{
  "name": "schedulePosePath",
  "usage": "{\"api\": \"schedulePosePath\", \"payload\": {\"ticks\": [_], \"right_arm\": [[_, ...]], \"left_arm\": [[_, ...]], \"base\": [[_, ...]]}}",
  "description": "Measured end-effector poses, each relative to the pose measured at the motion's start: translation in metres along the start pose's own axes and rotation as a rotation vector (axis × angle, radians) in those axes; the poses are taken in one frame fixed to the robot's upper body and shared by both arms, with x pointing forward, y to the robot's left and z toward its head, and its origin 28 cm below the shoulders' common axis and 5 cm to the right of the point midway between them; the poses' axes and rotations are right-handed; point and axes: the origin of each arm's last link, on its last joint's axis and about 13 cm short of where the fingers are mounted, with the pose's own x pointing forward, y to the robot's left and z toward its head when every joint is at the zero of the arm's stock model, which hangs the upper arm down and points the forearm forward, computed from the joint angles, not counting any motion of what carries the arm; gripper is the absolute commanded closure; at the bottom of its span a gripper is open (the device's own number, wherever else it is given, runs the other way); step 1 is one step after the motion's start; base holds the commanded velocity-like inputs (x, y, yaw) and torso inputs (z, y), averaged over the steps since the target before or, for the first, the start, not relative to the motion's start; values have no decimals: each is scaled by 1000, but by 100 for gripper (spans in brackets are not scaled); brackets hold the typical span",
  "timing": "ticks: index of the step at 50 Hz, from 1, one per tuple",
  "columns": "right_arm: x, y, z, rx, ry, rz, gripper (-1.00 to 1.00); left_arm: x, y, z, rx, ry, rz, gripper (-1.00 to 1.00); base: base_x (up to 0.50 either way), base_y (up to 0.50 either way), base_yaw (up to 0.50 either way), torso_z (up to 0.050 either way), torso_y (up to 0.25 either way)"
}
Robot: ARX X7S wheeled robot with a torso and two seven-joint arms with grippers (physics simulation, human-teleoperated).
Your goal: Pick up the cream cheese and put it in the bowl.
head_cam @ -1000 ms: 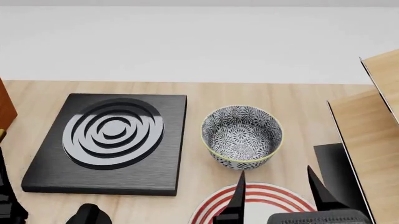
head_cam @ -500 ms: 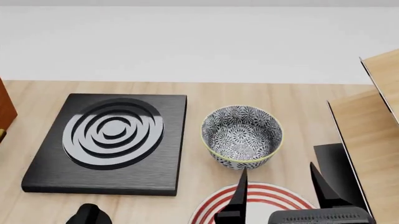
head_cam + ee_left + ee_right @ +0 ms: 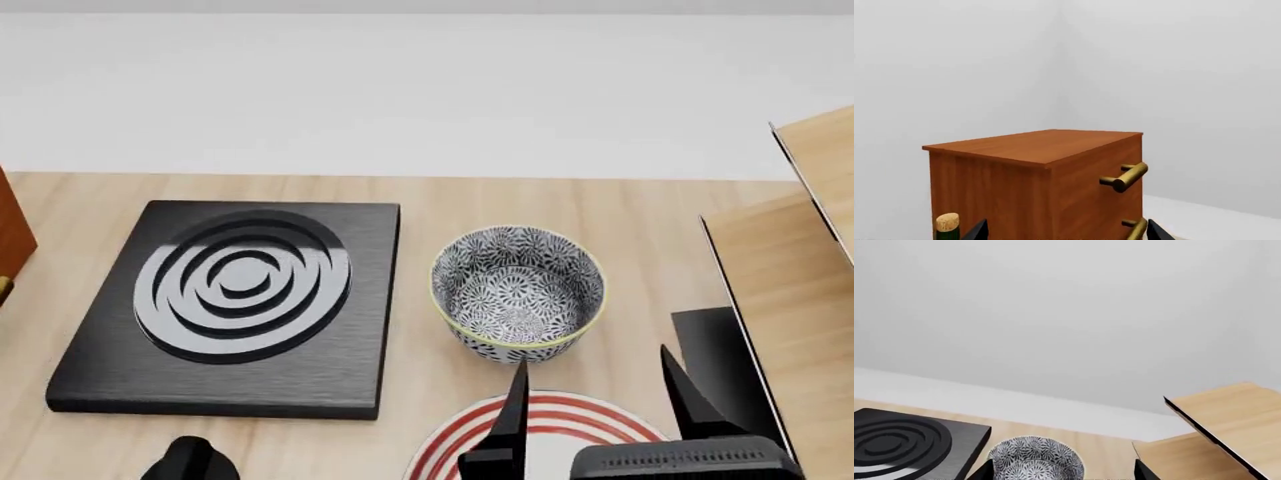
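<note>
Right pincer: I see my right pincer [image 3: 590, 402] with fingers spread apart, nothing between them, above the red-ringed plate [image 3: 454, 440] at the near table [image 3: 641, 230] edge.
Left pincer: only two dark tips [image 3: 976, 231] show, apart, facing the wooden cabinet [image 3: 1034, 185].
Bowl: the bowl [image 3: 518, 290] stands upright just beyond the plate, beside the black stove plate [image 3: 234, 305].
Cream cheese: I cannot find it in any view.

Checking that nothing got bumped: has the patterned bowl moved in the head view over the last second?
No. The bowl sits in the same spot beside the black stove plate, with the same gap to the red-ringed plate.
</note>
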Motion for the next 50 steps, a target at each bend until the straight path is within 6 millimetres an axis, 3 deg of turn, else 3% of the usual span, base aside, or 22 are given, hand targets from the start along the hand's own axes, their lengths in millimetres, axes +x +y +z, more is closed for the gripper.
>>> {"api": "schedulePosePath", "payload": {"ticks": [30,50], "right_arm": [[-5,-7,48,78,63,111,-100],[-7,-6,53,81,70,132,-100]], "left_arm": [[0,0,-2,-1,0,8,-100],[0,0,-3,2,-7,15,-100]], "base": [[0,0,0,0,0],[0,0,0,0,-123]]}}
